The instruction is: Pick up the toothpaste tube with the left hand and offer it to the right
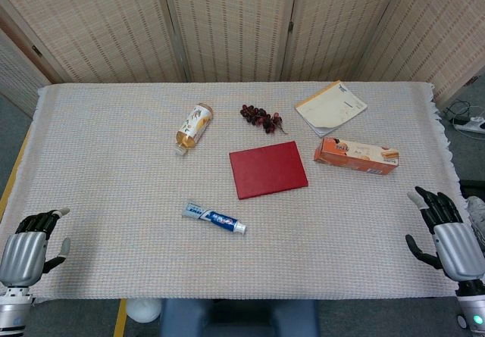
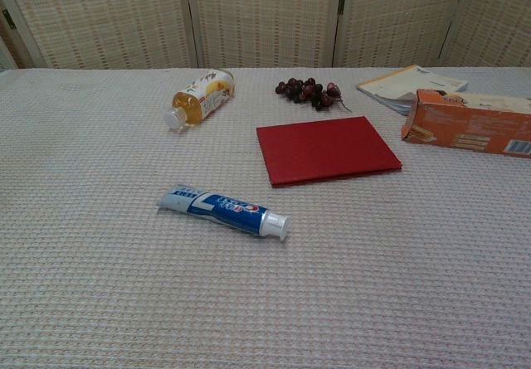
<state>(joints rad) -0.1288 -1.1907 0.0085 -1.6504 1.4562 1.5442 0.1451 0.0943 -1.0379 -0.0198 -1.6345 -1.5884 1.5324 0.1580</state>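
Toothpaste tube (image 1: 214,217) lying flat near table centre, cap toward 4 o'clock, untouched. Left hand (image 1: 29,248) at the 8 o'clock corner and right hand (image 1: 445,232) at 4 o'clock both rest empty, fingers apart. Likely risk: fingers skidding on the low, slick tube and pushing it toward the red book (image 1: 268,169) at 1 o'clock. Open cloth (image 1: 114,193) lies between left hand and tube.
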